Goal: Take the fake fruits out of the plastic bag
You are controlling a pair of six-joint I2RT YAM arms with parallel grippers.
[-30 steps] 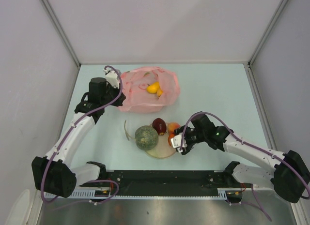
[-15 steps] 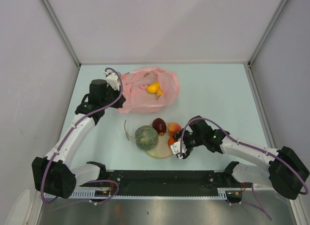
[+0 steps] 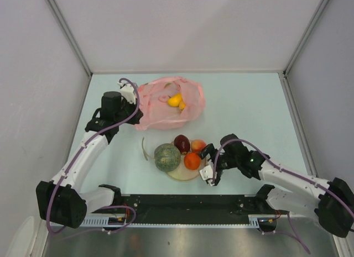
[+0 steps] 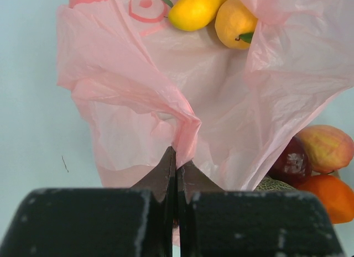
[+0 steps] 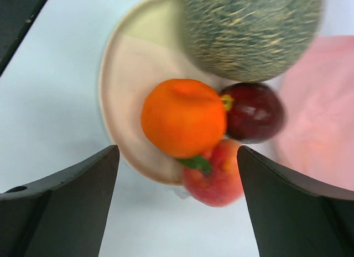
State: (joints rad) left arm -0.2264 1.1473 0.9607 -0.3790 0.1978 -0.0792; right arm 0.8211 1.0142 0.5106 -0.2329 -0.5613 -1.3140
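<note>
Upper left of the overhead view, the outstretched left gripper is pinched tight on an edge of the plastic bag, which holds two yellow fruits. Lower centre, the right gripper gapes wide beside the orange on the plate.

We see white arm links with black joints. Purple cables loop along both arms. Our claw fingers are matte black.

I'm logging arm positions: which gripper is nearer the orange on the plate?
Right. The right gripper hangs open just beside the orange, on its right in the top view. The left gripper is far off, pinching the plastic bag at its left edge.
</note>
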